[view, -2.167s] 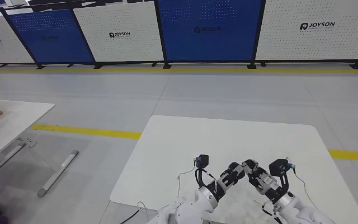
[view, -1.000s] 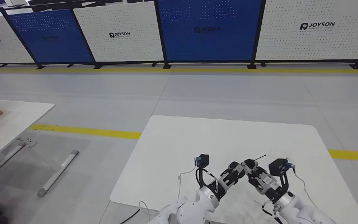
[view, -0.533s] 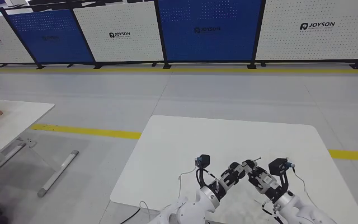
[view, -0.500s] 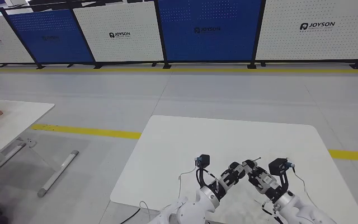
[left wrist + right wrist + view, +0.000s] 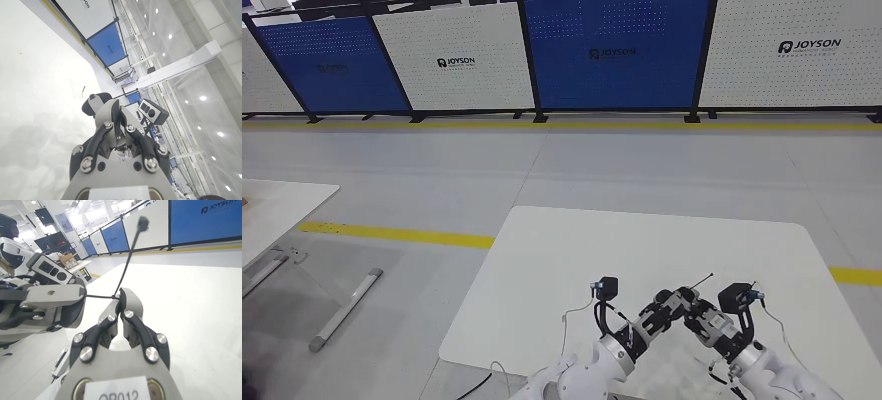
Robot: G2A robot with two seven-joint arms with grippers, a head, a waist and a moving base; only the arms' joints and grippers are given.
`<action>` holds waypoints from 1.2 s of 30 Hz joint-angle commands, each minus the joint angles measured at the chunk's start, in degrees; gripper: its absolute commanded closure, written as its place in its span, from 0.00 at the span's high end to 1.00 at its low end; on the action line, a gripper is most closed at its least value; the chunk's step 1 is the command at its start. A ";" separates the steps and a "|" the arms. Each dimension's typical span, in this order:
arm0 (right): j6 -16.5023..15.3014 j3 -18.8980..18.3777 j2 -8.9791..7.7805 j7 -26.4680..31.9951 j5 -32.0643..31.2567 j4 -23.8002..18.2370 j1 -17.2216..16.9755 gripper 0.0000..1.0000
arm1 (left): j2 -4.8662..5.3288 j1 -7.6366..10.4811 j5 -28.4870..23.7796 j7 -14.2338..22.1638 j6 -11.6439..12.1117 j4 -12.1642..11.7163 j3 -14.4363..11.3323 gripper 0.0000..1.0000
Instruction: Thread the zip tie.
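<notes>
My left claw (image 5: 118, 108) pinches the thin black plastic zip tie (image 5: 125, 268) by its tail and my right claw (image 5: 119, 298) clamps mid-strap, over six o'clock of the white table (image 5: 642, 250). The head's free for threading, I reckon.

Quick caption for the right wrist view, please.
Right gripper and left gripper pinch one zip tie above the table.
</notes>
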State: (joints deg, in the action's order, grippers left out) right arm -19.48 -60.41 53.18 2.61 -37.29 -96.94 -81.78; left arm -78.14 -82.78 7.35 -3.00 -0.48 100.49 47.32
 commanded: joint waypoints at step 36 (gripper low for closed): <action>0.00 0.49 0.40 1.24 -5.77 0.51 0.45 0.00 | 0.44 -1.80 -1.52 1.17 3.39 2.74 2.30 0.00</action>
State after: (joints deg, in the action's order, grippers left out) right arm -19.48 -59.84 53.53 3.87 -42.95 -96.44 -81.29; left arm -77.73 -84.50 5.92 -1.85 2.85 103.09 49.50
